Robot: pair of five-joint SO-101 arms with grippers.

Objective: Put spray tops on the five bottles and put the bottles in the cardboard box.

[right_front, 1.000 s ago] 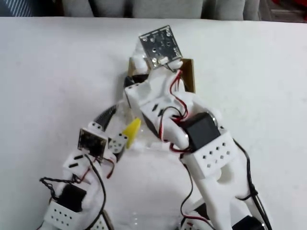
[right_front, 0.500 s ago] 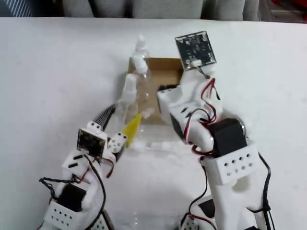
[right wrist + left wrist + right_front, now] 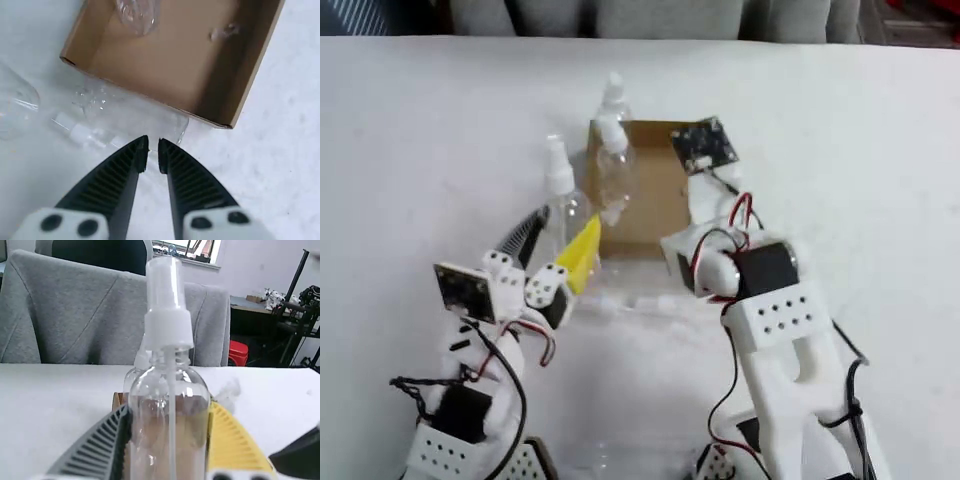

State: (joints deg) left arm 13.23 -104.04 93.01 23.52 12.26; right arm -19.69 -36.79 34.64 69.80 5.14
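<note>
1. Left gripper (image 3: 170,412) is clamping a clear spray bottle (image 3: 167,390) by the body, with the grey finger on one side and the yellow finger on the other. The bottle is standing upright between them.
2. The spray top (image 3: 167,315) is sitting on the neck above the fingers, and its dip tube is running down inside the bottle.
3. Handling call: the bottle is looking empty, so it should be light. The clear wall is smooth and probably slick, and may flex under squeeze. The tall cap is putting weight high up, so it could tip in the fingers. The best hold is mid-body or just under the shoulder, not on the cap.
4. Right gripper (image 3: 150,147) is pointing down with its jaws nearly closed. There is only a thin gap and nothing is in it.
5. Just beyond the right gripper's tips a second clear bottle (image 3: 97,107) is lying on its side on the table (image 3: 280,165). I can't tell whether it is capped. It is likely to roll, so the jaws should open first and close across the body.
6. Past that bottle, the cardboard box (image 3: 252,75) is sitting with its near wall right beside it.
7. Farther in, two boxed bottles are standing along the left side of the box.
8. Judgement: more bottles are waiting to go in.
</note>
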